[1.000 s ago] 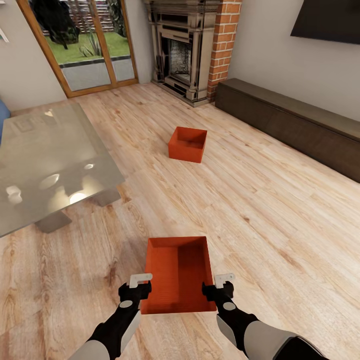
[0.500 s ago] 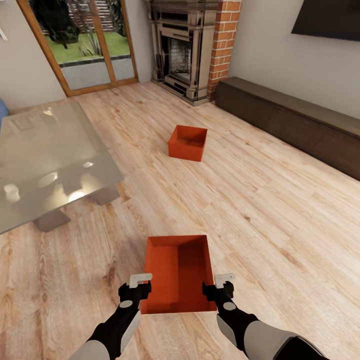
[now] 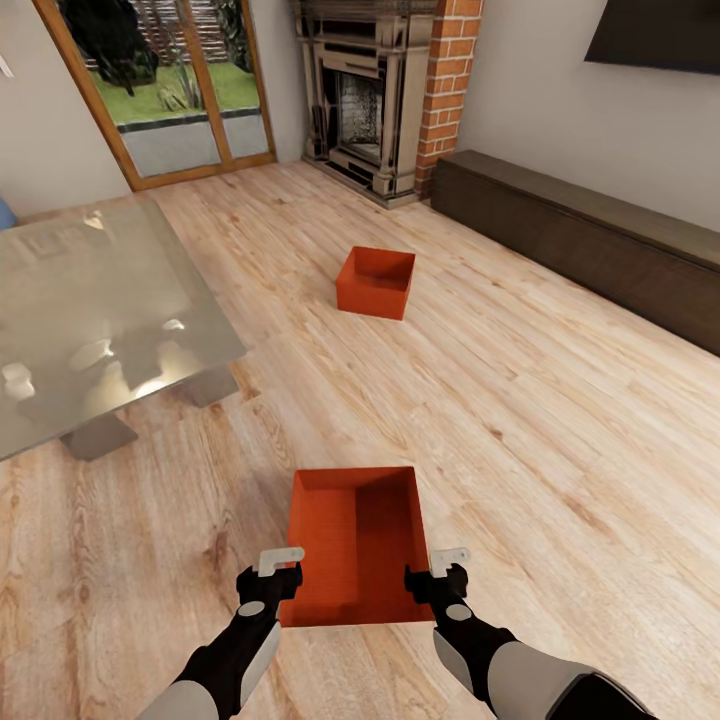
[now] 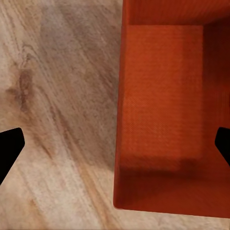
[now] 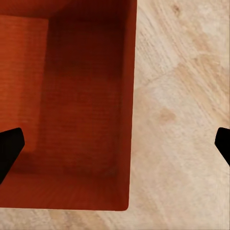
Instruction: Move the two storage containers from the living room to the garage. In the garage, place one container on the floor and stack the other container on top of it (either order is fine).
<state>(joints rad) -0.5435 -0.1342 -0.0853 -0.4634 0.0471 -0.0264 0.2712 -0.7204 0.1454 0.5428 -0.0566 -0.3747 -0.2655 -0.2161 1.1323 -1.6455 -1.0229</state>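
One orange-red storage container point(image 3: 355, 545) sits on the light wood-plank living room floor right in front of me. My left gripper point(image 3: 283, 568) hovers open over its left wall and my right gripper point(image 3: 432, 570) open over its right wall. In the left wrist view, the left gripper point(image 4: 115, 146) has its black fingertips point(image 4: 9, 148) spread wide either side of the container point(image 4: 163, 110) wall. The right gripper point(image 5: 115, 146) likewise straddles the container point(image 5: 72, 110) wall, holding nothing. The second storage container point(image 3: 376, 283) stands farther off, toward the fireplace.
A glass table point(image 3: 100, 310) stands at the left. A red-brick fireplace point(image 3: 365, 100) and wood-framed glass doors point(image 3: 160, 90) line the far wall. A long low dark cabinet point(image 3: 590, 245) runs along the right wall under a dark screen point(image 3: 655, 35).
The whole picture has drifted slightly, so the camera has moved a little. Both grippers stay open over the near container's walls.
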